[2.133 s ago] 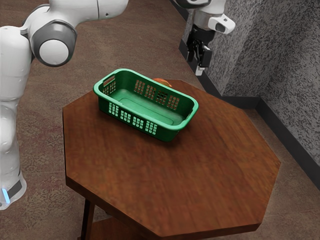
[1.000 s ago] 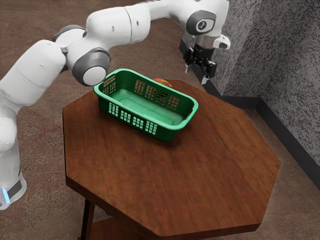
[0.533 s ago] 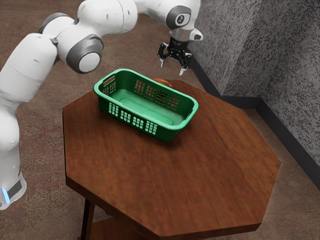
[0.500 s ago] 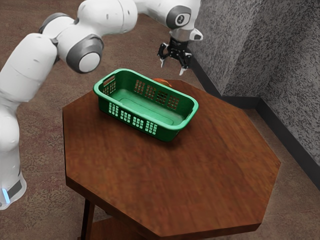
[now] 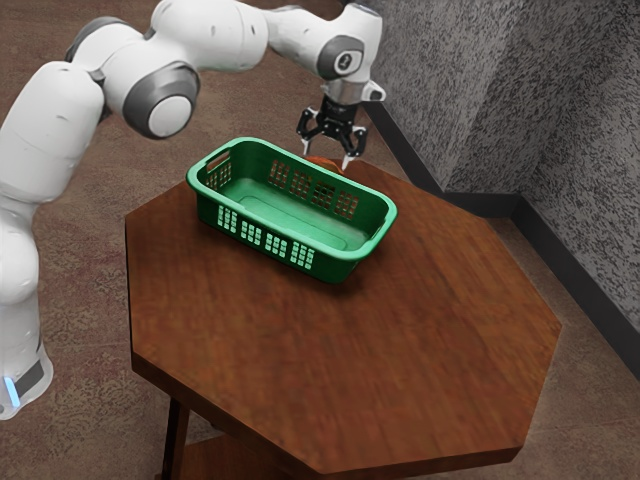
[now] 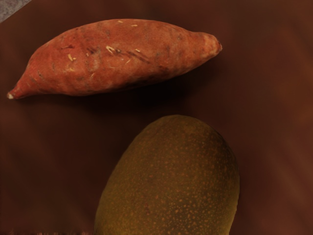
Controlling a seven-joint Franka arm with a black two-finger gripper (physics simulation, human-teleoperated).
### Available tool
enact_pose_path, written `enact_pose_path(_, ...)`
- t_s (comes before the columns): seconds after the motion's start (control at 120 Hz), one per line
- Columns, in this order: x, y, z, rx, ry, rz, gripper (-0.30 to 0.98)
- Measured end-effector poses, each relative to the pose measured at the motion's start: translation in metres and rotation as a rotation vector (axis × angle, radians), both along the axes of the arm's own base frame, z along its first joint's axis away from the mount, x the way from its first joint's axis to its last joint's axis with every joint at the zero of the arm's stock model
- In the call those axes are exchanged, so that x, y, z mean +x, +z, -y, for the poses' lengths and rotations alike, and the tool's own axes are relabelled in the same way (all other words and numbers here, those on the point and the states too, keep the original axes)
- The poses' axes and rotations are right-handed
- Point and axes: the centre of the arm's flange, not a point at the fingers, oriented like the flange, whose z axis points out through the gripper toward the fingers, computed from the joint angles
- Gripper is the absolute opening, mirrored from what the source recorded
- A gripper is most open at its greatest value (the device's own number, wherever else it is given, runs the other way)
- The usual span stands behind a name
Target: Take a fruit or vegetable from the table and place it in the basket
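While the sweet potato [image 6: 112, 58] lies near a speckled fruit [image 6: 173, 181], the claw [image 5: 327, 156] hangs spread

We are seeing room between sweet potato [image 6: 117, 58] and speckled fruit [image 6: 171, 181]; a green basket [image 5: 340, 266] is standing nearby, an obstacle.

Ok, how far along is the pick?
The reach looks mostly done: the gripper is low near the basket, fingers spread. Nothing is in hand; the sweet potato and mango-like fruit lie on the table. Left: grasp one, lift it and put it in the basket.
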Motion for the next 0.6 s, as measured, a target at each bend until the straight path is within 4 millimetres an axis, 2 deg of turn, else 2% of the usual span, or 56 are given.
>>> enact_pose_path(0.6, 0.01, -0.042, -0.002, -0.003, 0.039, 0.012, 0.69)
